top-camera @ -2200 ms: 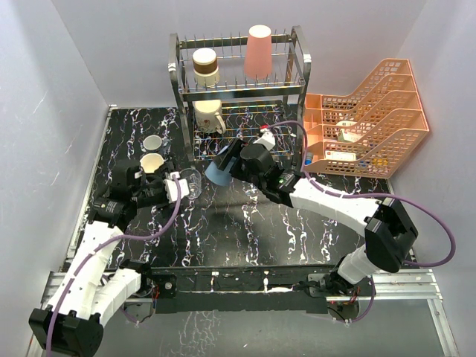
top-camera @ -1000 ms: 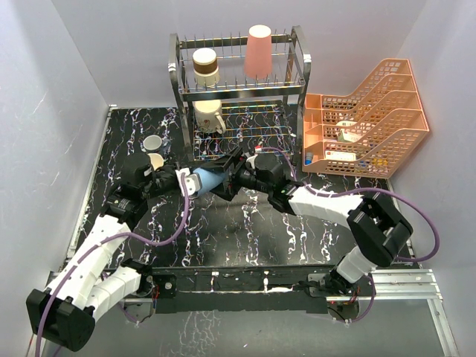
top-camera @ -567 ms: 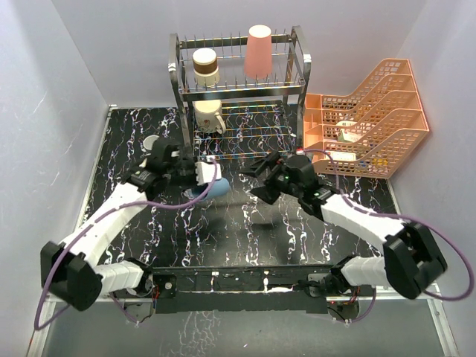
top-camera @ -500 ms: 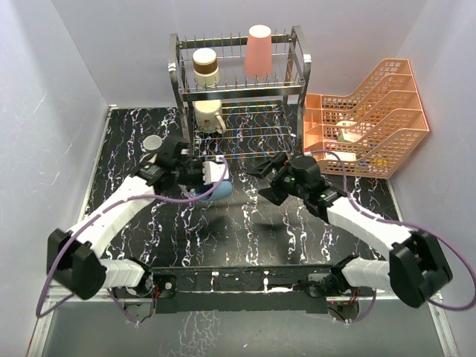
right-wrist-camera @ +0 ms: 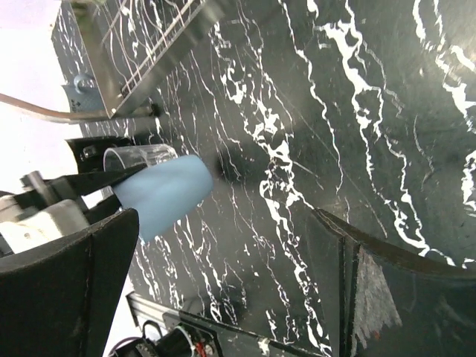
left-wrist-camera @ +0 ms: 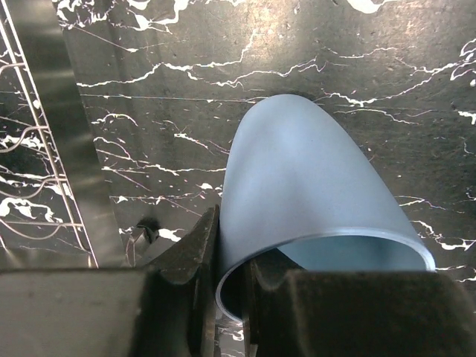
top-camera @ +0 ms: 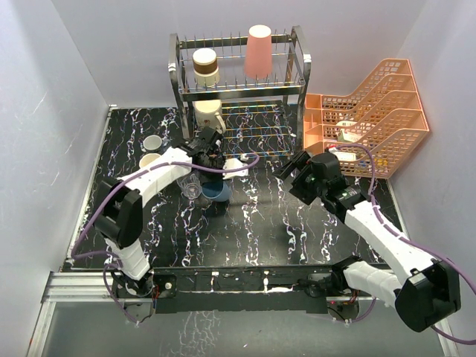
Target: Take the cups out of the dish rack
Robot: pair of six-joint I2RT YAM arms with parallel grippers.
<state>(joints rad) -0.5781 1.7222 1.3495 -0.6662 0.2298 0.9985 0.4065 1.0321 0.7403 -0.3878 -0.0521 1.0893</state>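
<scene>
Blue cup (top-camera: 217, 191) is centre-left in the top view, just in front of the steel dish rack (top-camera: 238, 89). Left gripper (left-wrist-camera: 229, 256) has it by the rim: one finger inside, one outside, pinched tight on the wall. Cup is plain matte pale blue, dark inside. Can't tell if its base touches the table.

Clear glass (top-camera: 192, 187) is just beside it on the left, very tight gap. Cream cup (top-camera: 151, 161) and small white cup (top-camera: 152, 142) stand further left on the black marbled tabletop (top-camera: 260, 230).

Open room: wide bare patch below and right of the blue cup, between the two arms.

Right gripper (right-wrist-camera: 227, 223) is centre-right, fingers spread wide, holding nothing, well apart from the blue cup.

Rack top tier: brown-and-cream cup (top-camera: 205, 65), salmon-pink tumbler (top-camera: 258, 52). Lower tier: cream mug (top-camera: 209, 115) at the left end.

Orange mesh trays (top-camera: 368, 111) at the right edge hold a few small items, too small to tell.
</scene>
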